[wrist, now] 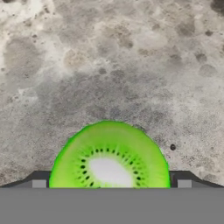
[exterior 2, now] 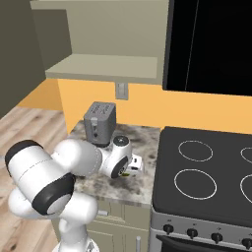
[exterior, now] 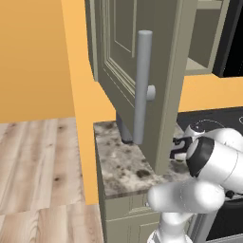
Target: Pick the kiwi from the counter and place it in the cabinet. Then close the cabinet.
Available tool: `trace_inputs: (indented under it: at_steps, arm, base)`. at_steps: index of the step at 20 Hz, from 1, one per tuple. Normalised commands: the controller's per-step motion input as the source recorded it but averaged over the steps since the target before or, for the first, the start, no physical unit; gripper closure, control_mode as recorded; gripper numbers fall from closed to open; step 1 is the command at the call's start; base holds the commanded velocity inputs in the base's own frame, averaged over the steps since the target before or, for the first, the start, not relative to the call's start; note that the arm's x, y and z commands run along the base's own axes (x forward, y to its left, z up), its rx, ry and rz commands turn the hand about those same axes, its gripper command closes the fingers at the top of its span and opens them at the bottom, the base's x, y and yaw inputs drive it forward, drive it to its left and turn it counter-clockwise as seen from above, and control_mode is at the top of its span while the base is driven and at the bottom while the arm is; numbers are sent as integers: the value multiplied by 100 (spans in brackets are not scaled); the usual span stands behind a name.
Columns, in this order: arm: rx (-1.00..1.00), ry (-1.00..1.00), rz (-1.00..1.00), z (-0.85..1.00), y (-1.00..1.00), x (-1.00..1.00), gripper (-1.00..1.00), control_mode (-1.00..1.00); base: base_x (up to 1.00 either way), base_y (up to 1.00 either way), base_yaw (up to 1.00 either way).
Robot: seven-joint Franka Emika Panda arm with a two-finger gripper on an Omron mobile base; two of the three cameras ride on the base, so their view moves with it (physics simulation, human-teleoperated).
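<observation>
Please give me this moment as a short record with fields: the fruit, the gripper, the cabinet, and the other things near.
kiwi: cut face up, lying on the counter, between the two fingers
gripper: open, low over the kiwi, not closed on it
cabinet: door open, shelf bare where it shows
toaster: on the counter against the wall, behind the arm
stovetop: right of the counter
task state: kiwi not yet picked
</observation>
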Motion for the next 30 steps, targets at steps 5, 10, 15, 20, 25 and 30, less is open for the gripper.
trace_inputs:
  at_steps: [5,10,15,20,25,30]
  arm:
    - [0,2,0,-8,0,5,100,-100]
    - [0,0,4,0,0,0,100,-100]
    - [0,-12,9,42,0,-19,100,-100]
    - [0,-15,1,98,0,-37,100,-100]
    - [0,-9,2,100,6,-32,100,-100]
    - [0,-4,2,100,12,-29,100,-100]
  base:
    - [0,0,0]
    - [0,0,0]
    - [0,0,0]
    - [0,0,0]
    - [0,0,0]
    - [0,0,0]
